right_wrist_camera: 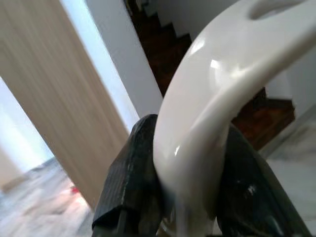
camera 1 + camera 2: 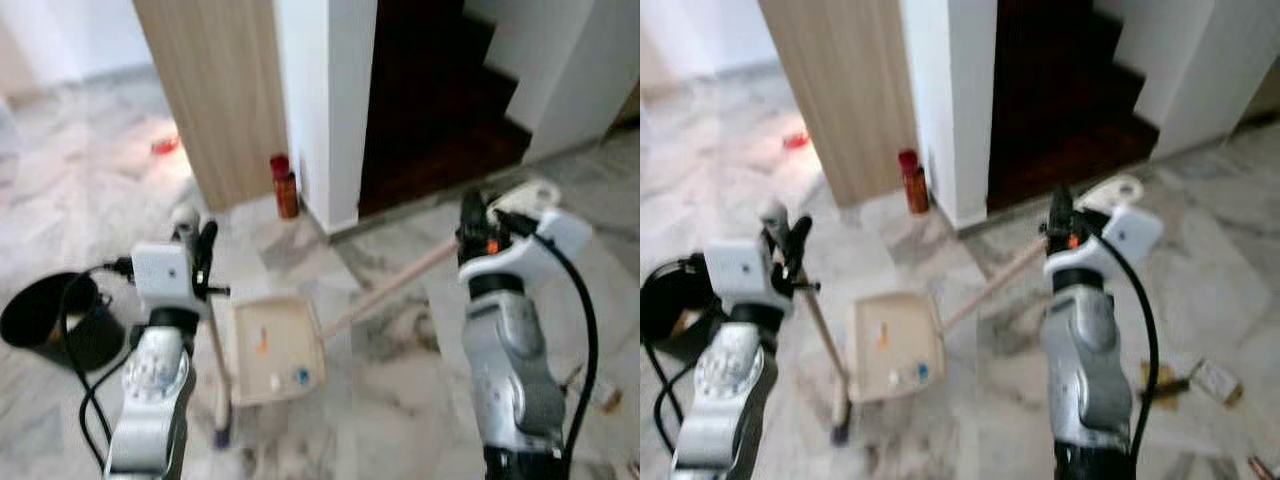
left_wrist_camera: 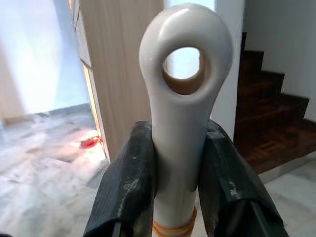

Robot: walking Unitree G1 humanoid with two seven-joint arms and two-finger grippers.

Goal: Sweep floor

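1. Fingers of the left gripper [image 2: 200, 245] clamp the top of a broom handle [image 2: 212, 340] that slants down to the marble floor [image 2: 400, 400]; the right gripper [image 2: 478, 222] grips the long dustpan handle [image 2: 390, 290]. The cream dustpan [image 2: 275, 350] lies between the arms, with small scraps inside.
2. Right eye view: black bucket [image 2: 665, 300] at far left, red can [image 2: 911, 182] by the white pillar [image 2: 950, 100]. No writing is legible.
3. Left wrist view: black fingers [image 3: 128, 187] pinch the white handle tip [image 3: 185, 98] below its hanging hole.
4. Right wrist view: fingers [image 1: 133, 187] squeeze the curved white grip [image 1: 207, 113].
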